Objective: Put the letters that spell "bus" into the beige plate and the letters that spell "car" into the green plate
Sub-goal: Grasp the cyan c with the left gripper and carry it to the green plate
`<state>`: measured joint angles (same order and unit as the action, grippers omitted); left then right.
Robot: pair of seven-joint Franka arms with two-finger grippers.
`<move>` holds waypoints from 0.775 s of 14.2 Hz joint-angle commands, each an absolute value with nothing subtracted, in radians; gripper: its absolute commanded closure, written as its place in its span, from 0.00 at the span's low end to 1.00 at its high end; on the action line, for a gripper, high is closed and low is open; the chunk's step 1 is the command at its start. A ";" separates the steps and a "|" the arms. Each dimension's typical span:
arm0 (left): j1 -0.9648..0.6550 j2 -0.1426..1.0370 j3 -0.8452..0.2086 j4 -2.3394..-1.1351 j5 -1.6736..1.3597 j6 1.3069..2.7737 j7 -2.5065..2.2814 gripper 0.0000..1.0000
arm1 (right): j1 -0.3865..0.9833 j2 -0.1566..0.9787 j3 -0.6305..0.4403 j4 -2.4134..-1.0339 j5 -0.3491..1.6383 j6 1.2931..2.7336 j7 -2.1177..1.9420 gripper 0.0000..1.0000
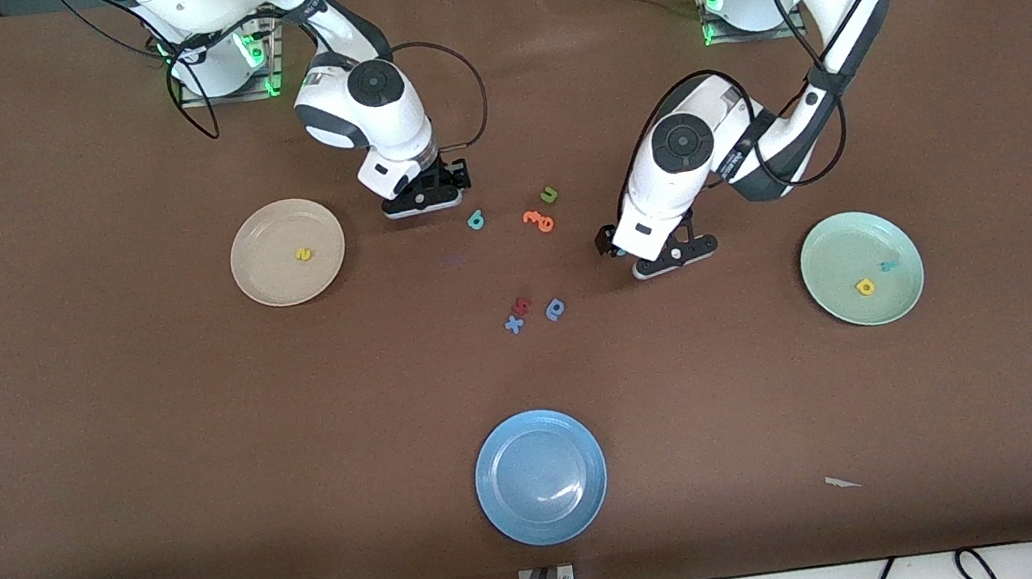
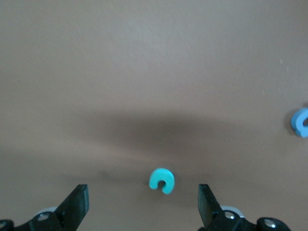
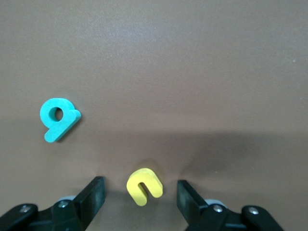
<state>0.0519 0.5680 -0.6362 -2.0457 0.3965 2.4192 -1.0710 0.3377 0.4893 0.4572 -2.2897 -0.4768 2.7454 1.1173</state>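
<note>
The right claw (image 3: 140,192) hung low over the brown surface (image 1: 147,463), its fingers (image 3: 94,195) partly open on either side of the yellow "u" (image 3: 144,186) without touching it. Only the right wrist view showed this letter; in the front view the right claw (image 1: 423,204) hid it. The teal "b" (image 3: 58,118) lay flat near it, seen in the front view (image 1: 476,220) just beside the claw, toward the left arm's end.

The left claw (image 2: 143,202) was spread wide and held nothing, with the teal "c" (image 2: 161,180) lying on the surface between its fingers (image 2: 77,204). The front view showed only a sliver of that letter at the edge of the left claw (image 1: 663,257).

Both arms reached down from their bases with bent elbows and wrists tilted toward the middle of the surface.

The beige plate (image 1: 267,279), toward the right arm's end, held the yellow "s" (image 1: 303,254). The green plate (image 1: 841,299), toward the left arm's end, held the yellow "a" (image 1: 865,286) and a small teal letter (image 1: 889,264), too small to read.

Between the claws lay a green "u" (image 1: 548,194) and two orange letters (image 1: 539,220). Nearer the camera sat a blue "x" (image 1: 514,324), a dark red piece (image 1: 523,305) hard to make out, and a blue rounded letter (image 1: 555,308). A blue plate (image 1: 507,513) lay nearest the camera.
</note>
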 commanded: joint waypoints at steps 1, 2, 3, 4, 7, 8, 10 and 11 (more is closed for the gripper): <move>0.023 0.616 -0.624 -2.020 0.477 2.437 -1.129 0.03 | 0.350 0.515 0.430 -2.273 -0.514 2.754 1.141 0.47; 0.021 0.632 -0.624 -2.019 0.492 2.439 -1.147 0.06 | 0.350 0.512 0.430 -2.276 -0.514 2.753 1.141 0.53; 0.021 0.641 -0.624 -2.019 0.523 2.439 -1.164 0.10 | 0.350 0.509 0.430 -2.278 -0.514 2.753 1.141 0.60; 0.021 0.647 -0.626 -2.019 0.552 2.439 -1.184 0.11 | 0.350 0.503 0.430 -2.281 -0.514 2.753 1.141 0.66; 0.018 0.678 -0.626 -2.000 0.569 2.439 -1.192 0.24 | 0.348 0.489 0.430 -2.283 -0.515 2.747 1.140 0.85; 0.017 0.680 -0.626 -1.994 0.569 2.439 -1.192 0.27 | 0.345 0.479 0.428 -2.287 -0.517 2.746 1.137 0.90; 0.017 0.680 -0.626 -1.994 0.568 2.439 -1.193 0.40 | 0.330 0.437 0.429 -2.295 -0.518 2.728 1.115 1.00; 0.017 0.678 -0.626 -1.994 0.568 2.439 -1.193 0.44 | 0.306 0.401 0.430 -2.298 -0.522 2.680 1.088 1.00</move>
<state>0.0232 0.6646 -0.6273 -2.0136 0.5315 2.4402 -1.1662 0.3333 0.4705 0.4328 -2.2850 -0.4997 2.7365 1.1138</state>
